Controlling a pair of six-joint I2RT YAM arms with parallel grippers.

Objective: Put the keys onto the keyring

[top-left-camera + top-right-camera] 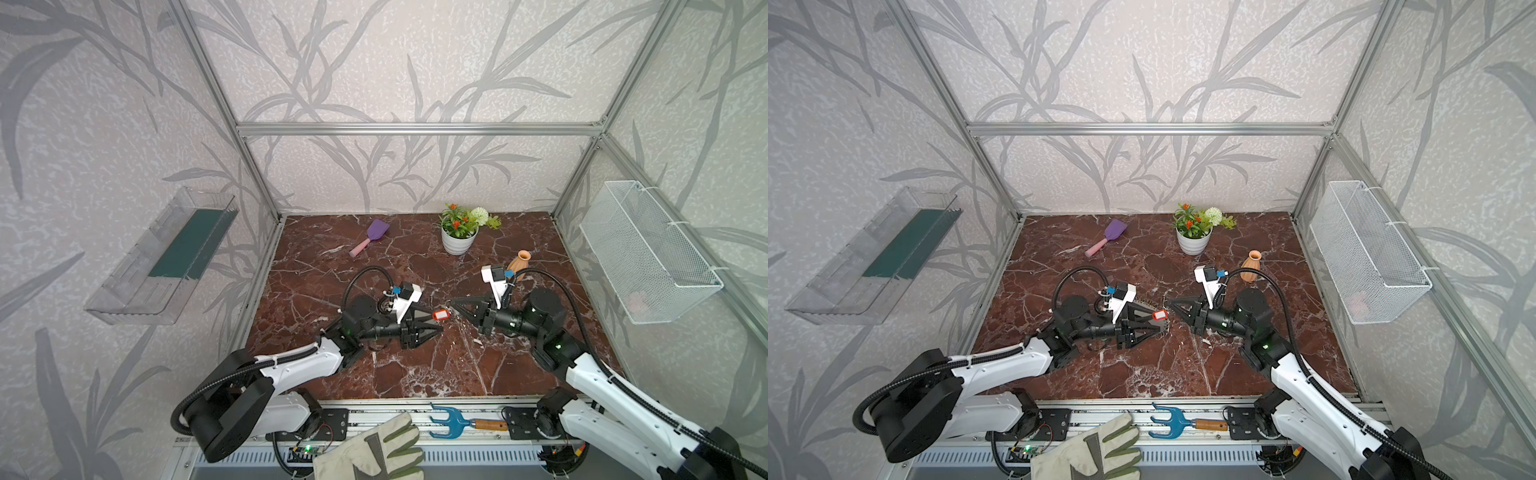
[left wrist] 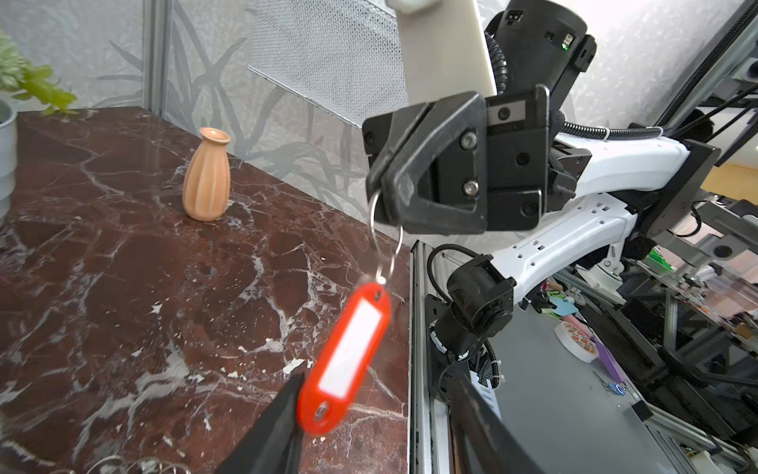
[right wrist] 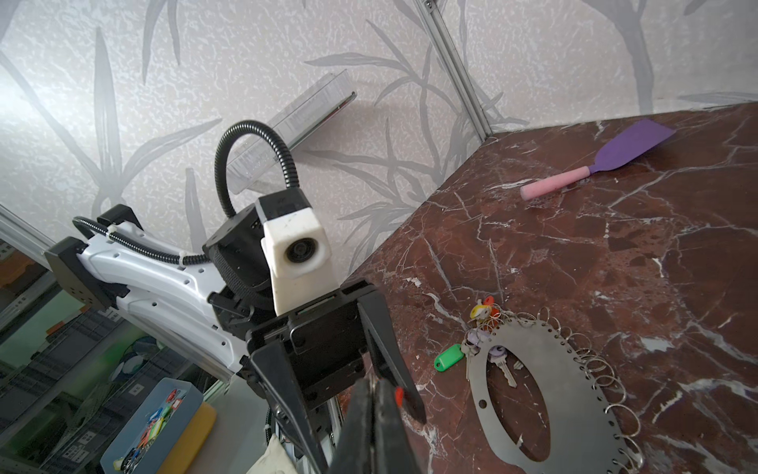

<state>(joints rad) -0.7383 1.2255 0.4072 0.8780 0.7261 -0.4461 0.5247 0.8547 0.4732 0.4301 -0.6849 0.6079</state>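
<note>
Red key [image 2: 346, 353]: held by its loop [image 2: 383, 242] in clamped right gripper [image 2: 377, 184], hanging above tabletop [image 1: 415, 365] centre. Left gripper [image 1: 438, 323]: parted, empty. Keyring [image 3: 574, 390]: flat at centre. Step: handing to left gripper. Next: close left gripper on the tag, then open right.

2 arms meet over the brown marble table [image 1: 1183, 365]. The left gripper [image 1: 1158, 321] has its jaws spread, with a red key tag [image 1: 1158, 315] between them. The right gripper [image 1: 1170, 303], jaws closed, points at the tag from just beside it. Silver rings of the keyring [image 1: 1165, 327] peek out beneath. A vase [image 1: 1250, 266] stands behind the right arm
</note>
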